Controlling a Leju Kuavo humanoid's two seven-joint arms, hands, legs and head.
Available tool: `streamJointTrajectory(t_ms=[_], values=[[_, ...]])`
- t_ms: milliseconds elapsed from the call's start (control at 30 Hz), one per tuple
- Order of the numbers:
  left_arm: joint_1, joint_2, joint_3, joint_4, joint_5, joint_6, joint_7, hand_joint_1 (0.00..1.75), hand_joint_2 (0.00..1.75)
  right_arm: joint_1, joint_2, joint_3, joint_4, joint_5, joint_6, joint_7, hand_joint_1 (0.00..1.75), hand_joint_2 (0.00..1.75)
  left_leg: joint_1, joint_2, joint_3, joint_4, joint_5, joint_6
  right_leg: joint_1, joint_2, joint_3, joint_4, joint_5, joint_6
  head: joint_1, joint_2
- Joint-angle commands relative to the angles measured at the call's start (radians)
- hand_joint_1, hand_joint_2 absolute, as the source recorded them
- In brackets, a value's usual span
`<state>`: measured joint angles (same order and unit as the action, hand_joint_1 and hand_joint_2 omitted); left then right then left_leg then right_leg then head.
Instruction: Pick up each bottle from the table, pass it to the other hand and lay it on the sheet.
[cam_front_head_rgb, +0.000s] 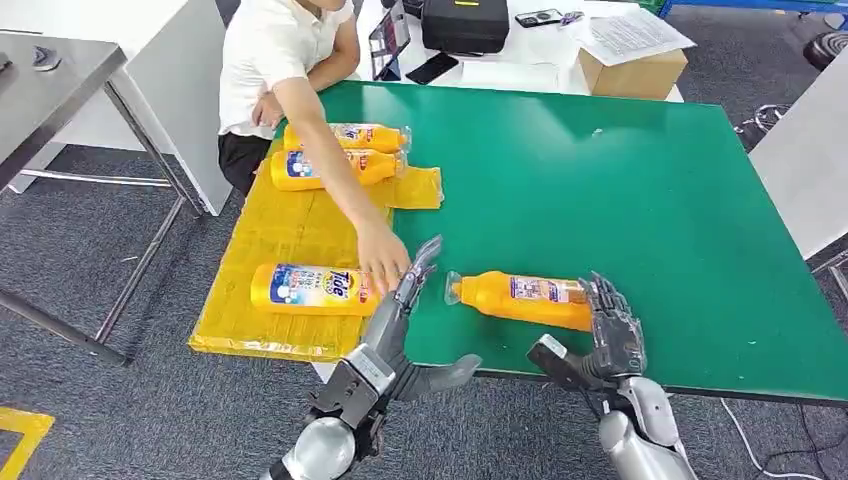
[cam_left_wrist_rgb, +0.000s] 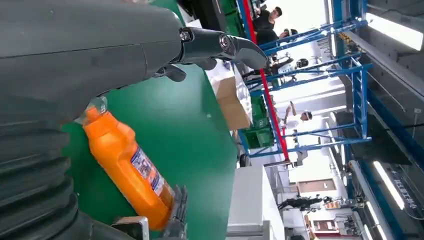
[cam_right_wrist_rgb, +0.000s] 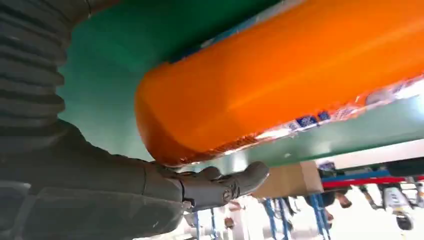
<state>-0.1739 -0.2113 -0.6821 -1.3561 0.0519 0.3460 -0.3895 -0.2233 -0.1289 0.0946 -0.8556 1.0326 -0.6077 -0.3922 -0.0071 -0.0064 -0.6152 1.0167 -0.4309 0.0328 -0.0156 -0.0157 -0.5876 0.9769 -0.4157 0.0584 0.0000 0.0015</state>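
- Far left of the orange bottle, the yellow sheet (cam_front_head_rgb: 280, 235) hangs over the tabletop (cam_front_head_rgb: 620, 180) edge with three bottles lying on it; the near one (cam_front_head_rgb: 312, 289) has a person's hand (cam_front_head_rgb: 383, 262) at its cap end.
- Next, the left hand (cam_front_head_rgb: 412, 305): fingers held together, holding nothing, reaching up just left of the orange bottle's cap, thumb splayed out below.
- Centre stage, the orange bottle (cam_front_head_rgb: 525, 298) lies flat on the green tabletop, long axis across the robot's front, cap towards the sheet and the left hand, base towards the right hand.
- And the right hand (cam_front_head_rgb: 610, 335) is at the bottle's base end, fingers opened around it; whether they truly grip yet, I can't tell. The right wrist view has the fingers (cam_right_wrist_rgb: 227, 184) just under the base.
- My call: the right hand is nearer, and the lift should start at the base, with the cap already pointing towards the waiting left hand.
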Motion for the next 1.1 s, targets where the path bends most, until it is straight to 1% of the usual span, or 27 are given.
streamJointTrajectory(t_ms=[33, 167, 233, 300, 467, 533, 567, 600, 733, 800, 867, 933, 1000, 1067, 1100], values=[[-0.013, 0.036, -0.018, 0.027, -0.001, 0.0, 0.006, 0.0, 1.75, -0.051, -0.02, 0.061, 0.115, 0.011, 0.007, 0.014, 0.0, 1.75, 0.001, 0.002, 0.003, -0.001, 0.0, -0.001, 0.0, 0.002, 0.002, -0.001, 0.0, -0.001, 0.0, 0.0], [-0.014, 0.035, -0.014, 0.005, -0.025, 0.008, 0.005, 0.0, 1.75, -0.051, -0.025, 0.104, 0.115, 0.026, 0.024, 0.048, 0.0, 1.75, 0.001, 0.003, 0.006, -0.001, -0.001, -0.002, 0.0, 0.003, 0.005, -0.002, 0.0, -0.002, 0.0, 0.0], [-0.015, 0.035, -0.014, -0.001, -0.032, 0.002, 0.011, 0.0, 1.75, -0.05, -0.03, 0.113, 0.11, -0.003, 0.069, 0.05, 0.0, 1.75, 0.0, 0.002, 0.004, -0.001, 0.0, -0.001, 0.0, 0.002, 0.003, -0.001, 0.0, -0.002, 0.0, 0.0], [-0.016, 0.035, -0.018, -0.007, -0.037, -0.005, 0.013, 0.0, 1.75, -0.049, -0.036, 0.125, 0.111, -0.008, 0.082, 0.059, 0.0, 1.75, 0.0, 0.002, 0.006, -0.001, -0.001, -0.002, 0.0, 0.003, 0.005, -0.001, 0.0, -0.002, 0.0, 0.0], [-0.018, 0.033, -0.022, -0.013, -0.043, -0.012, 0.016, 0.0, 1.75, -0.053, -0.053, 0.158, 0.118, 0.026, 0.085, 0.085, 0.0, 1.75, 0.0, 0.003, 0.007, -0.001, 0.0, -0.002, 0.0, 0.002, 0.005, -0.001, 0.0, -0.002, 0.0, 0.0], [-0.02, 0.03, -0.019, -0.011, -0.046, -0.015, 0.018, 0.0, 1.75, -0.078, -0.072, 0.202, 0.145, 0.107, 0.05, 0.139, 0.0, 1.75, 0.0, 0.003, 0.008, -0.001, -0.001, -0.002, 0.0, 0.003, 0.007, -0.001, 0.0, -0.002, 0.0, 0.0], [-0.02, 0.028, -0.018, -0.01, -0.046, -0.018, 0.019, 0.0, 1.75, -0.094, -0.08, 0.215, 0.155, 0.125, 0.042, 0.148, 0.0, 1.75, 0.0, 0.003, 0.008, -0.001, 0.0, -0.002, 0.0, 0.002, 0.007, -0.002, 0.0, -0.002, 0.0, 0.0], [-0.021, 0.028, -0.017, -0.009, -0.046, -0.019, 0.019, 0.0, 1.75, -0.104, -0.082, 0.222, 0.159, 0.132, 0.045, 0.151, 0.0, 1.75, 0.0, 0.004, 0.009, -0.001, -0.001, -0.002, 0.0, 0.004, 0.007, -0.001, 0.001, -0.003, 0.0, 0.0], [-0.025, 0.024, -0.016, -0.006, -0.045, -0.021, 0.019, 0.0, 1.75, -0.136, -0.084, 0.244, 0.163, 0.156, 0.066, 0.16, 0.0, 1.75, 0.0, 0.003, 0.01, 0.0, 0.0, -0.001, 0.0, 0.003, 0.008, -0.001, 0.001, -0.002, 0.0, 0.0], [-0.029, 0.021, -0.017, -0.004, -0.044, -0.023, 0.019, 0.0, 1.75, -0.164, -0.083, 0.27, 0.196, 0.185, 0.066, 0.19, 0.0, 1.75, 0.0, 0.004, 0.01, 0.0, 0.0, -0.002, 0.0, 0.004, 0.008, -0.001, 0.001, -0.003, 0.0, 0.0], [-0.029, 0.018, -0.014, -0.006, -0.038, -0.021, 0.021, 0.0, 1.75, -0.175, -0.071, 0.266, 0.215, 0.17, 0.088, 0.192, 0.0, 1.75, 0.001, 0.006, 0.011, -0.001, 0.0, -0.003, 0.0, 0.006, 0.009, -0.002, 0.002, -0.004, 0.0, 0.0], [-0.029, 0.015, -0.01, -0.005, -0.024, -0.021, 0.027, 0.0, 1.75, -0.189, -0.073, 0.285, 0.241, 0.196, 0.095, 0.226, 0.0, 1.75, 0.0, 0.006, 0.011, -0.001, 0.0, -0.002, 0.0, 0.005, 0.009, -0.002, 0.002, -0.004, 0.0, 0.0], [-0.028, 0.019, -0.014, -0.007, -0.018, -0.025, 0.028, 0.0, 1.75, -0.202, -0.078, 0.302, 0.26, 0.23, 0.062, 0.264, 0.0, 1.75, 0.0, 0.004, 0.012, -0.001, 0.0, -0.002, 0.0, 0.003, 0.01, -0.002, 0.003, -0.006, 0.0, 0.0], [-0.025, 0.021, -0.015, -0.012, -0.017, -0.027, 0.029, 0.0, 1.75, -0.208, -0.078, 0.31, 0.264, 0.249, 0.063, 0.29, 0.0, 1.75, 0.0, 0.004, 0.011, -0.001, 0.0, -0.001, 0.0, 0.003, 0.009, -0.001, 0.003, -0.004, 0.0, 0.0], [-0.025, 0.02, -0.012, -0.008, -0.015, -0.025, 0.031, 0.0, 1.75, -0.209, -0.072, 0.303, 0.268, 0.239, 0.082, 0.294, 0.0, 1.75, 0.0, 0.005, 0.012, -0.001, 0.0, -0.002, 0.0, 0.004, 0.009, -0.001, 0.003, -0.005, 0.0, 0.0]])
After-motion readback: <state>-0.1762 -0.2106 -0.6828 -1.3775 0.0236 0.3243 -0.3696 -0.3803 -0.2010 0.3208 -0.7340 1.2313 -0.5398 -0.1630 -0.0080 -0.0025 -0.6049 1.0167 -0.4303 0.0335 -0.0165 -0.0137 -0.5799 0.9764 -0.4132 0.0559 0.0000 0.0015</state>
